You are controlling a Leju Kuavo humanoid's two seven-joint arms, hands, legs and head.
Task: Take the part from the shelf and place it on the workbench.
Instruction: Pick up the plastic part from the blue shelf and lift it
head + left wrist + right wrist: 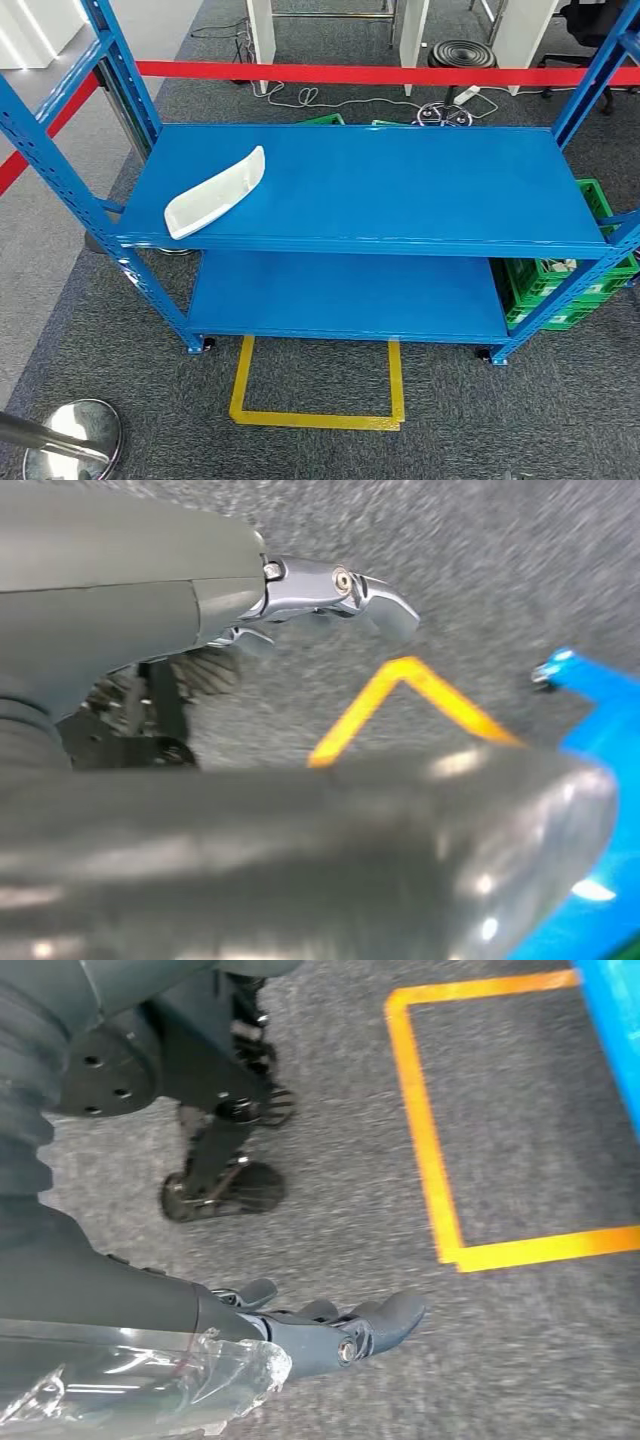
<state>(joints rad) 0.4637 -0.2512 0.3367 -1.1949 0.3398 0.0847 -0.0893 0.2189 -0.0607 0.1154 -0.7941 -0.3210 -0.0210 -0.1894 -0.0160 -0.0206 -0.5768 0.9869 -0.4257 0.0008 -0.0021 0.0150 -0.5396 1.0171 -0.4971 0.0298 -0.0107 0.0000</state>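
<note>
Part (pixel 216 191), white and curved, is laid on the left end of the blue shelf's (pixel 392 185) top board. Left hand (pixel 332 590) and right hand (pixel 332 1325) are hung low over grey carpet (pixel 324 1210) near yellow tape (pixel 430 1150), fingers apart, nothing held.

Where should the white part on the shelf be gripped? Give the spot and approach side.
Probably grip the white part across its narrow middle, coming from above on the shelf's front-left side: it lies flat, long and curved, diagonal near the upper shelf front edge, open overhead.
</note>
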